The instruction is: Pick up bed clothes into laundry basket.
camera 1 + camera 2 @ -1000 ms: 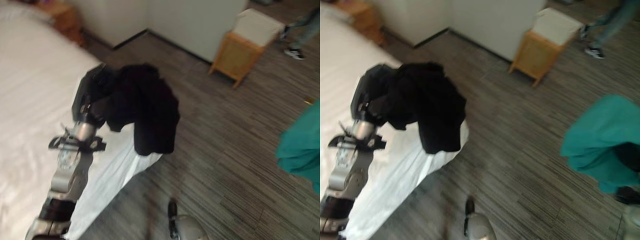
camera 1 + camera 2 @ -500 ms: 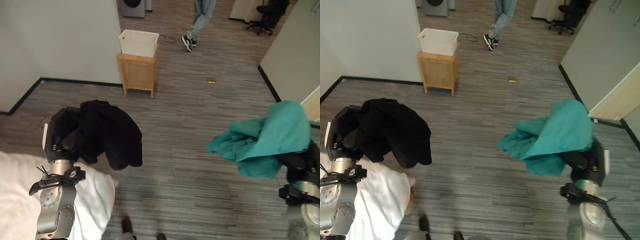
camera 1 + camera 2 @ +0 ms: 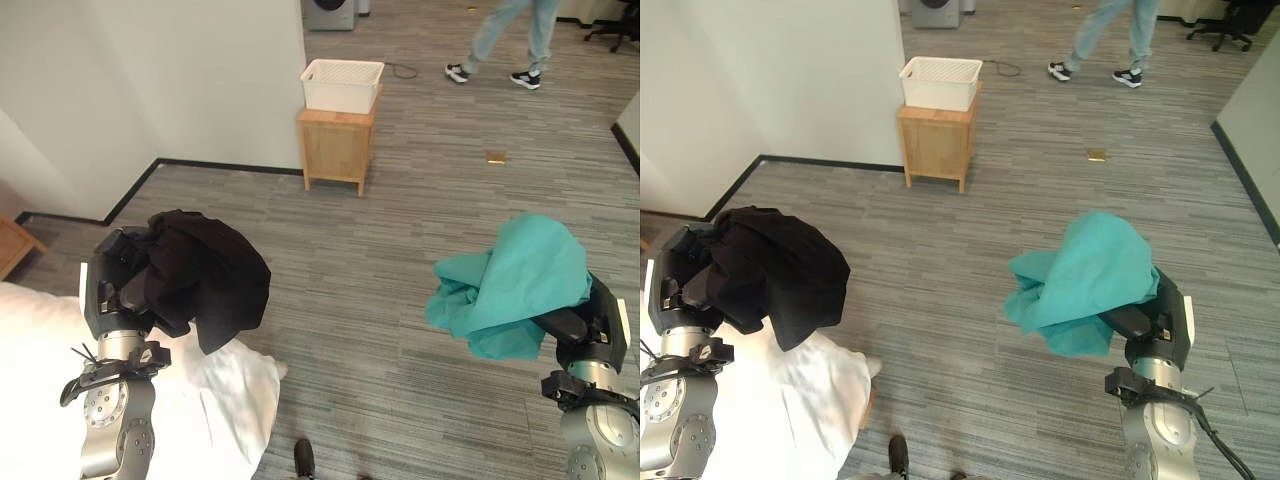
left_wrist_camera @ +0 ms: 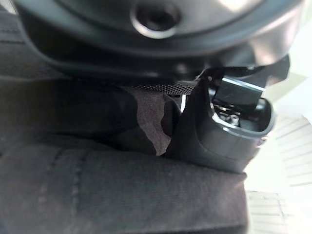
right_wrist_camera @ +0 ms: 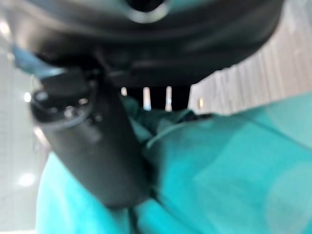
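Left hand (image 3: 112, 290) is gripping black garment (image 3: 205, 275) beside bed (image 3: 215, 400); right hand (image 3: 1152, 322) is clutching teal garment (image 3: 1085, 280), well short of laundry basket (image 3: 342, 84).

Both forearms were silver-grey metal, jointed, each with a black bracket at the wrist. The left hand (image 3: 112, 290) and right hand (image 3: 590, 325) were dark and boxy, with a white patch on the side.
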Robot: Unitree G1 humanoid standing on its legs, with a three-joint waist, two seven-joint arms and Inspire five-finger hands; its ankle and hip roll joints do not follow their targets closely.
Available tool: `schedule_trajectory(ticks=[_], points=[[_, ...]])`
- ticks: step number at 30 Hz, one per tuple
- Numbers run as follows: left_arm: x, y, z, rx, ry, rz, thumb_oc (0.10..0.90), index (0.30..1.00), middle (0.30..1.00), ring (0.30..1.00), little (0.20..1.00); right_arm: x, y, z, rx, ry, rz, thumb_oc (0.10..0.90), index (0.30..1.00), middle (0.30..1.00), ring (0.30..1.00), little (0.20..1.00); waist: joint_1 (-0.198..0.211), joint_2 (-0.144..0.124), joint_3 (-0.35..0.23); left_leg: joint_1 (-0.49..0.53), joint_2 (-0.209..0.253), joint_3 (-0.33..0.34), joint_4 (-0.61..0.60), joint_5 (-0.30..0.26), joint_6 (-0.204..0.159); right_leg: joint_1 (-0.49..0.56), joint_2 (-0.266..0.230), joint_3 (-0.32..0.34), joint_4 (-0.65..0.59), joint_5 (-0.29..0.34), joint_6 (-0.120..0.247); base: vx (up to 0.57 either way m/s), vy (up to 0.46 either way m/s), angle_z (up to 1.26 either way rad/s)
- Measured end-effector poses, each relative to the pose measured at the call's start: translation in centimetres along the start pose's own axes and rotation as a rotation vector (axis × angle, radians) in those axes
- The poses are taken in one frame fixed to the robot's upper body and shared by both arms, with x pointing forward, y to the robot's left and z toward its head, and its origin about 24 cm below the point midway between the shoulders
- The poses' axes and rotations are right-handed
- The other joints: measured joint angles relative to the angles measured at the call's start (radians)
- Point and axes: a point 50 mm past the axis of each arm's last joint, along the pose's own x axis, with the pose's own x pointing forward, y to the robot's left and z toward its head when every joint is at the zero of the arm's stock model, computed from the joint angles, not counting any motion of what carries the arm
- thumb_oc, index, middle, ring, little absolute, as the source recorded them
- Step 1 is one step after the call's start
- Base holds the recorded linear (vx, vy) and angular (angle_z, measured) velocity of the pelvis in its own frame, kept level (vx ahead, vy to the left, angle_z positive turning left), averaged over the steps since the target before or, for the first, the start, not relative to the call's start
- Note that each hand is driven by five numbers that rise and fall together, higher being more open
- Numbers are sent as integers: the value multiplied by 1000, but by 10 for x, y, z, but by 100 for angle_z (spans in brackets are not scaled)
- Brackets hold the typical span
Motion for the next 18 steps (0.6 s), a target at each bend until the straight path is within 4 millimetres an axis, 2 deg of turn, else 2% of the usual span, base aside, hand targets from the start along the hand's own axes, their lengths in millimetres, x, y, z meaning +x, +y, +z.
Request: schedule_trajectory(ticks=[4, 6, 15, 18], points=[[0, 3, -3, 3, 11, 15, 400, 300, 300, 300, 300, 6, 6, 4, 5, -25, 17, 400, 300, 300, 300, 300, 7, -27, 10, -17, -6, 2, -3, -3, 4, -17, -5, 5, 1, -1, 2, 68, 12, -3], [-1, 4, -4, 5, 19, 32, 400, 300, 300, 300, 300, 6, 6, 4, 1, -24, 17, 400, 300, 300, 300, 300, 7, -32, 13, -30, -7, 1, -2, 4, 3, -30, -6, 5, 1, 0, 2, 61, 6, 1], [0, 7, -5, 22, 25, 33, 400, 300, 300, 300, 300, 7, 1, 8, -37, -44, -29, 400, 300, 300, 300, 300, 1, -29, 13, -50, -1, -3, -2, -1, 9, -52, -2, 1, 2, -3, 7, 53, -1, 1], [4, 11, 5, 157, 15, -15, 400, 300, 300, 300, 300, 9, -5, 12, -37, -63, -66, 400, 300, 300, 300, 300, -7, -20, 17, -45, 11, 22, 1, -2, 11, -77, 6, 22, 47, -17, 29, 9, 39, -23]])
